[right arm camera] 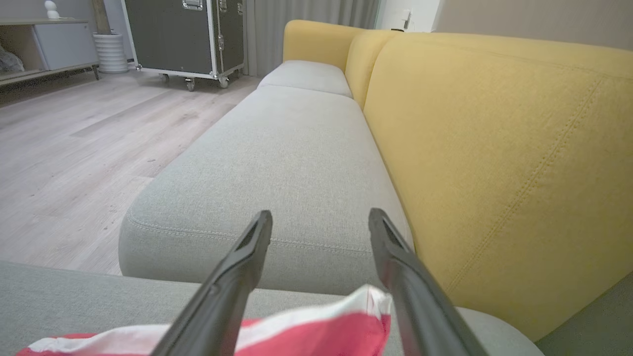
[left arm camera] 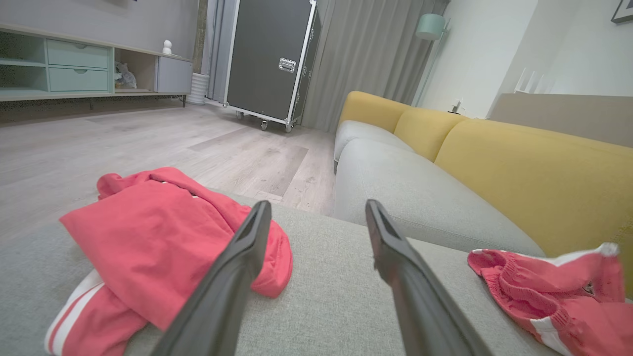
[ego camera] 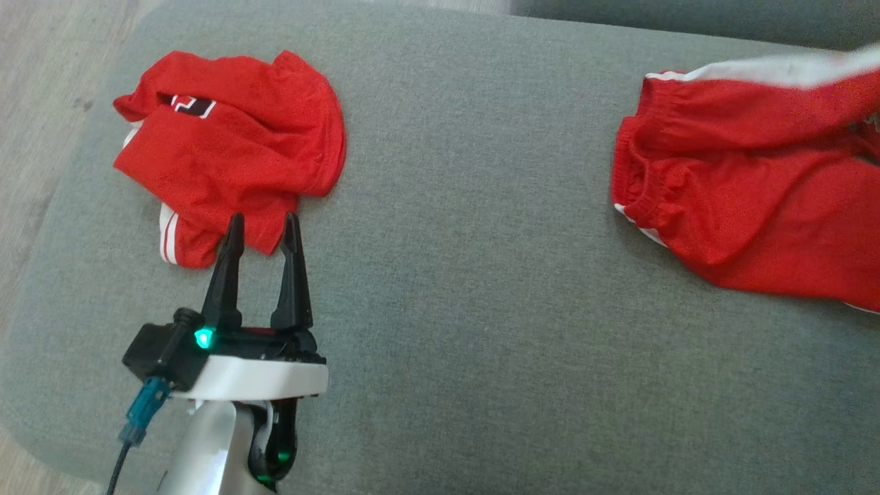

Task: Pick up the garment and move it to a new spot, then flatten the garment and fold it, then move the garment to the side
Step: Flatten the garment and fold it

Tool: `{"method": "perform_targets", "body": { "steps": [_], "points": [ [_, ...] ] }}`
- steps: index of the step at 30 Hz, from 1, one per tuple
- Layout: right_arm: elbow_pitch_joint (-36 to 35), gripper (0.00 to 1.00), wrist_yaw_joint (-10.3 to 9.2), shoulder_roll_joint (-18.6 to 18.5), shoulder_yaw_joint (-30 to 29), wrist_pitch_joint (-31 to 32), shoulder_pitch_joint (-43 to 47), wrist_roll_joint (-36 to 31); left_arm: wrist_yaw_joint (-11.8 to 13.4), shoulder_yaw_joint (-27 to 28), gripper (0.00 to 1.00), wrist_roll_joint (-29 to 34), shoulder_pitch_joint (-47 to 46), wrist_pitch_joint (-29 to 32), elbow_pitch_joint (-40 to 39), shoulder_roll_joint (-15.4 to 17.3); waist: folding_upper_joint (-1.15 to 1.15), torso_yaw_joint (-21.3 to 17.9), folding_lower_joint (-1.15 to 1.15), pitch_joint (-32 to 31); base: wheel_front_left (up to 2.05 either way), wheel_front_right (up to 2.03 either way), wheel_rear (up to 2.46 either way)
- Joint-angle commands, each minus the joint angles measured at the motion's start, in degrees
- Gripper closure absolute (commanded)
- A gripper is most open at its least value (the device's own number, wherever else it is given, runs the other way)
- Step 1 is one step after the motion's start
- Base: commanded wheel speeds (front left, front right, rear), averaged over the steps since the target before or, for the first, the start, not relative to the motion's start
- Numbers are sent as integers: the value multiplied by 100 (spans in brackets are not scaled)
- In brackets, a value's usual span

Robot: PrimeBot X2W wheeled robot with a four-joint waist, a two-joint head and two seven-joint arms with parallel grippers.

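left gripper [ego camera: 263, 223] spread, empty, at hem of crumpled red mesh garment [ego camera: 234, 144] | dip low, pinch one layer | right gripper [right arm camera: 320, 213] spread over red-white shorts [right arm camera: 306, 337], contact unclear

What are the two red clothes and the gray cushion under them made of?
The crumpled red garment looks like thin sporty mesh, probably polyester: a fine dotted texture and soft folds. The red shorts seem the same cloth, with a gathered stretchy waistband and white trim. The gray cushion looks like coarse woven upholstery fabric, matte and speckled.
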Motion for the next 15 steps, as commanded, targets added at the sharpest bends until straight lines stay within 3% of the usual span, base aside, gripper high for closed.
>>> {"method": "perform_targets", "body": {
  "steps": [1, 8, 15],
  "points": [
    [-120, 0, 37, -96, -15, -104, -236, -89, 3, 139, 0, -35, -186, -54, -182, 26, 0, 30, -1, 44, 0, 0, 0],
    [-369, 0, 37, 438, -150, -370, -37, -570, 21, 218, 0, 6, -170, -54, -135, 26, 0, -97, -1, -173, 0, 0, 0],
    [-2257, 0, 37, 1154, 97, -383, 1226, -686, 12, 378, 0, 84, 18, -54, -128, 26, 0, -297, -1, -625, 0, 0, 0]
  ]
}}
